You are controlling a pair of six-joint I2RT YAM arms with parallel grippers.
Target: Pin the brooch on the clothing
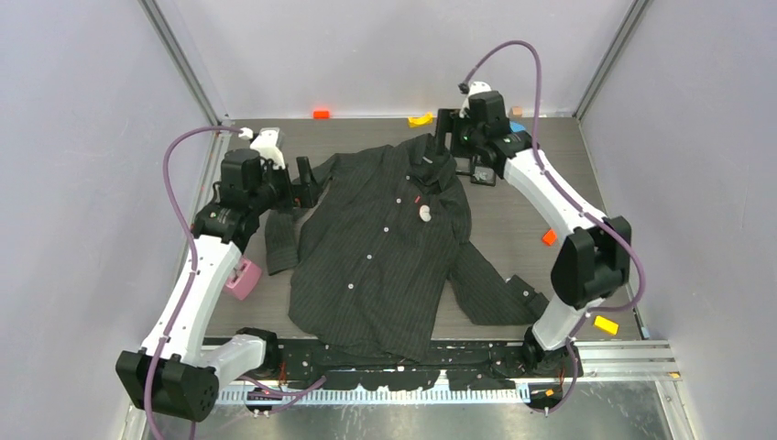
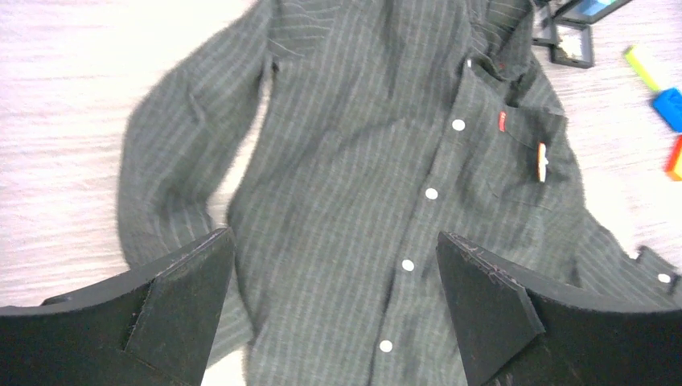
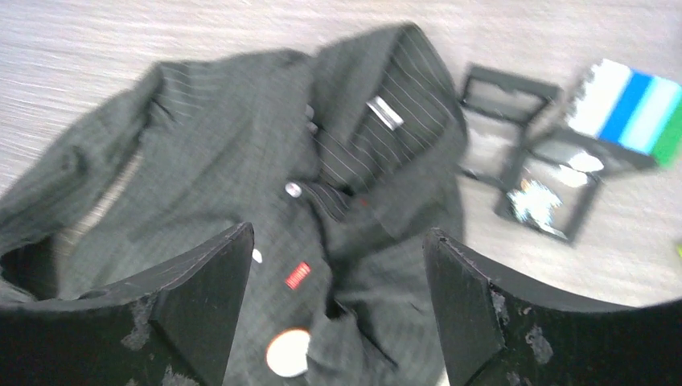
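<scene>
The dark pinstriped shirt (image 1: pixel 385 252) lies flat on the table, front up, collar at the far side. A small round white brooch (image 1: pixel 425 214) sits on its chest pocket, just below the red tag (image 1: pixel 416 197). The brooch also shows in the left wrist view (image 2: pixel 542 162) and the right wrist view (image 3: pixel 288 351). My left gripper (image 1: pixel 304 179) is open and empty, held above the shirt's left shoulder and sleeve (image 2: pixel 169 153). My right gripper (image 1: pixel 446 133) is open and empty, above the collar (image 3: pixel 378 121).
Small black frames (image 3: pixel 523 121) and a striped card (image 3: pixel 627 108) lie right of the collar. A pink block (image 1: pixel 243 278) sits near the left arm. Orange and yellow pieces (image 1: pixel 420 119) lie along the far edge and the right side (image 1: pixel 606 324).
</scene>
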